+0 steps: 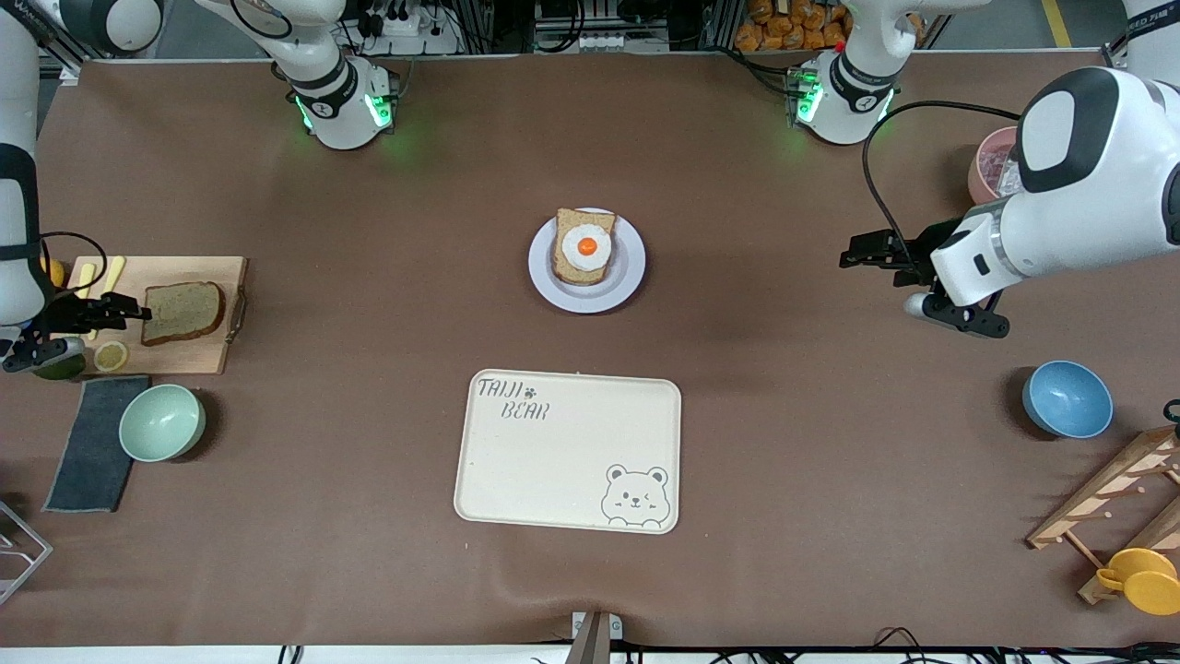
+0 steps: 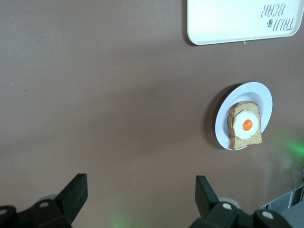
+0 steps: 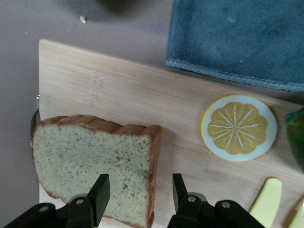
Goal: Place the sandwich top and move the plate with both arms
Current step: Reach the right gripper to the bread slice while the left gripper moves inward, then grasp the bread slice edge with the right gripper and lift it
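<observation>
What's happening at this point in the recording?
The right gripper hangs over the wooden board, its open fingers straddling the crust edge of the sandwich top, not yet lifted. The plate holds the egg-topped slice mid-table. The left gripper waits open above bare table.

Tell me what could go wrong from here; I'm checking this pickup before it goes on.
1. The right gripper straddles only one crust edge of the bread slice on the board; so shallow a grip could tear or drop it.
2. The lemon slice lies close by and could get knocked.
3. The egg on the plate could shift when the slice lands.
</observation>
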`<state>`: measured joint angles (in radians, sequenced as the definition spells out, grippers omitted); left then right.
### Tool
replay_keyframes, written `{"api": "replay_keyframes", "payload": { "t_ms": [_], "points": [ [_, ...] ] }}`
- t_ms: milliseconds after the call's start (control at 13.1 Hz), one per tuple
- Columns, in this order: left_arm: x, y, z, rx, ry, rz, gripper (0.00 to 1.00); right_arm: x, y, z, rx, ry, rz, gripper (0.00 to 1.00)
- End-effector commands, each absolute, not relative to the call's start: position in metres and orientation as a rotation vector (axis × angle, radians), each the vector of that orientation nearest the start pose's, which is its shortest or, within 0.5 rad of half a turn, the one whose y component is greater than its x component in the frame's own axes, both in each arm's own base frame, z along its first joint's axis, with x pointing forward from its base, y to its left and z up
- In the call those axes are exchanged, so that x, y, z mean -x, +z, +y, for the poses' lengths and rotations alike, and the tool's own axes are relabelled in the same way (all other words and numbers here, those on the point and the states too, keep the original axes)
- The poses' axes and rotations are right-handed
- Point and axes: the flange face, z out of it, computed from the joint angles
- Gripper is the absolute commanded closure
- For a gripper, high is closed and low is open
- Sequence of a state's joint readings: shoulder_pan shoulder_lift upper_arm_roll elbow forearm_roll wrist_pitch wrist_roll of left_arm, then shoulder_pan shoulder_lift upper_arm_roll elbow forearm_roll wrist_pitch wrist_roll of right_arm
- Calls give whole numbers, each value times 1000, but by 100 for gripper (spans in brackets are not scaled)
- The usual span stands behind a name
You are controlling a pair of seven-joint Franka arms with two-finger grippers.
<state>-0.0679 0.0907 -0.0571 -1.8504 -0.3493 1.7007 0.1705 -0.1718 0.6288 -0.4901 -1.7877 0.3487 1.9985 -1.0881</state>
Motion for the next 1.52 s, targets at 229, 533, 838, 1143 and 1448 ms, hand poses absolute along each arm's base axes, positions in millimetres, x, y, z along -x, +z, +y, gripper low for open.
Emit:
{"api": "replay_keyframes", "payload": {
  "t_ms": [229, 533, 838, 1143, 1448],
  "points": [
    [-559, 447, -82, 3480, 400, 414, 0, -501, 191, -356, 2814, 245, -397, 59],
    [-559, 446, -83, 3480, 403, 419, 0, -500, 189, -358, 2810, 232, -428, 99],
    [-560, 440, -83, 3482, 418, 428, 0, -502, 191, -357, 2804, 226, -424, 100],
    [-561, 439, -85, 3503, 415, 440, 0, -508, 203, -355, 2799, 221, -423, 100],
    [-561, 439, -84, 3507, 415, 436, 0, -534, 237, -331, 2729, 295, -359, 100]
  ]
}}
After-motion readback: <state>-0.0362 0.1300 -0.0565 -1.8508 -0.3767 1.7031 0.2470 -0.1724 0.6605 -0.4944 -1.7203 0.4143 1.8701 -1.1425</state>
